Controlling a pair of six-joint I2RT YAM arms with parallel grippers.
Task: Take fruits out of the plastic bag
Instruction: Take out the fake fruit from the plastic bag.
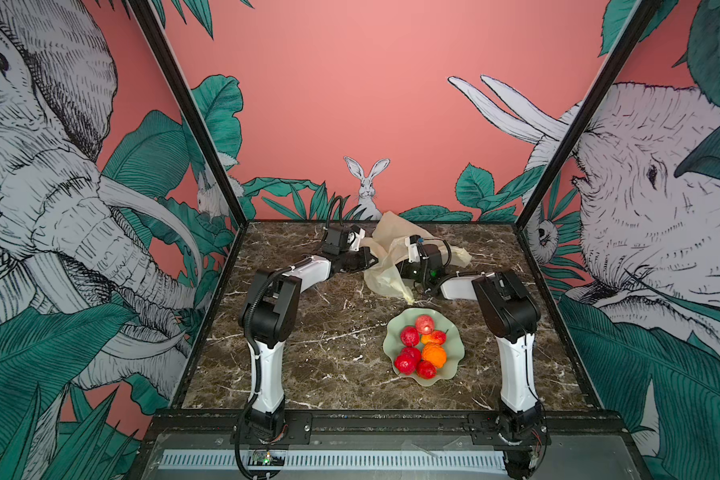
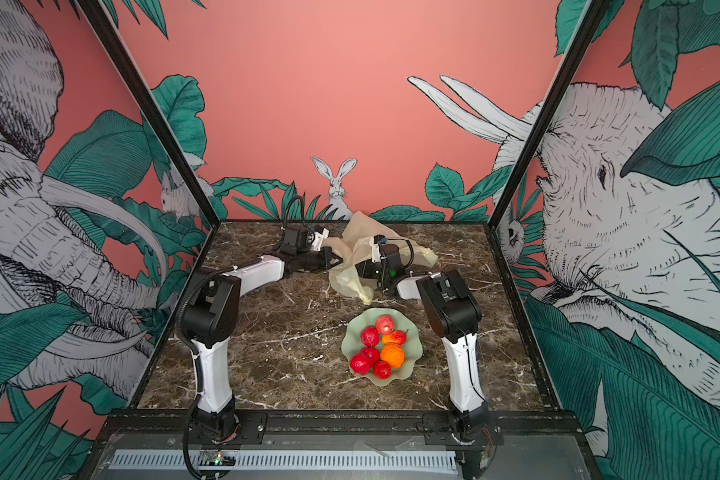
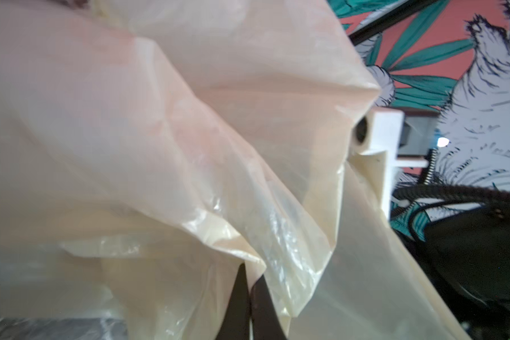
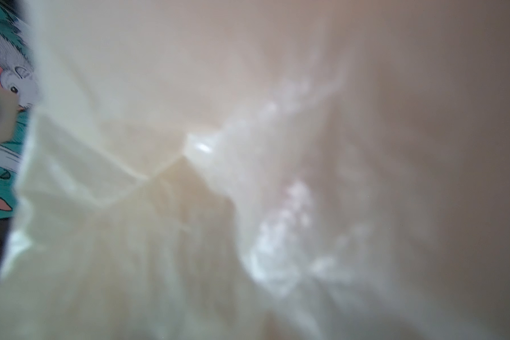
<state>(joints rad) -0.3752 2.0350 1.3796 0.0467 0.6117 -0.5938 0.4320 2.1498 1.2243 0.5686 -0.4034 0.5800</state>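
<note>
Fruits (image 1: pixel 434 355) fill the near dish (image 1: pixel 454 345); with your left gripper (image 3: pixel 248 281) pinched on the plastic bag (image 1: pixel 391 226), lift it so the right gripper, jaws unseen inside, probes freely.

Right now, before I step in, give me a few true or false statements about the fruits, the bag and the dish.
All the fruits in view sit in the green dish: true.
The left gripper is shut on the plastic bag: true.
The orange fruit is inside the plastic bag: false, it is in the green dish.
The green dish lies farther from the robot than the plastic bag: false, the bag lies farther back.
</note>
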